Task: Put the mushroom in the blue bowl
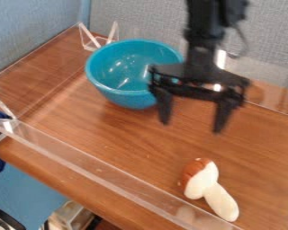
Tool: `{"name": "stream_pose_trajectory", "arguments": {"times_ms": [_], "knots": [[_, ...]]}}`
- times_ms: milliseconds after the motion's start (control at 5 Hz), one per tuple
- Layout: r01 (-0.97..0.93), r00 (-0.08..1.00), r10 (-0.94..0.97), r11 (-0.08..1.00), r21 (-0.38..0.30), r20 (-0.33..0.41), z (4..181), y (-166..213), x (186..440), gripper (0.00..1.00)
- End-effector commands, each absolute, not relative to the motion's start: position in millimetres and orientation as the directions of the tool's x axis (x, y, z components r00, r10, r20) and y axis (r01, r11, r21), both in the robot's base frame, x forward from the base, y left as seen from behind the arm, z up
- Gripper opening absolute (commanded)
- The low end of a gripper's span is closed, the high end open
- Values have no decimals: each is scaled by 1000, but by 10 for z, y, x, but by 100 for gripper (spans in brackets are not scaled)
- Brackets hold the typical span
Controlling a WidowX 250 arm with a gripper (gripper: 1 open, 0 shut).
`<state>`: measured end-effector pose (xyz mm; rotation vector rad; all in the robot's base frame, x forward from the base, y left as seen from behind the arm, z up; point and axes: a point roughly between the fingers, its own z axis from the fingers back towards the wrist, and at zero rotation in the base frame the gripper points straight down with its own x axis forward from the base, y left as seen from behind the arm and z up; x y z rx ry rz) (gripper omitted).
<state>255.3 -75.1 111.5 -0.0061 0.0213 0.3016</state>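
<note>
Approach step: black two-fingered hand [193,120] released; it is to be lowered toward five o'clock, onto the brown-capped, white-stemmed toy mushroom [207,187]

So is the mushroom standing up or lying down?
Lying down: the mushroom rests on its side, cap and stem both stretched along the wooden table.

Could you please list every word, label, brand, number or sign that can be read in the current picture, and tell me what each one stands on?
There is no readable text.
Blue bowl: plain, no marking seen.
Mushroom: no marking seen.
Wooden table: no lettering seen.
Robot arm: blurred, so any small label on it could not be read.
</note>
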Motion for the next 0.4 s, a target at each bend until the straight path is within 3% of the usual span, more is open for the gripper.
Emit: {"name": "stream_pose_trajectory", "arguments": {"times_ms": [0,200], "knots": [[-331,944,331,944,-4,2,1067,-1029,2500,100],[-378,926,378,926,11,3,894,-1233,2458,100]]}}
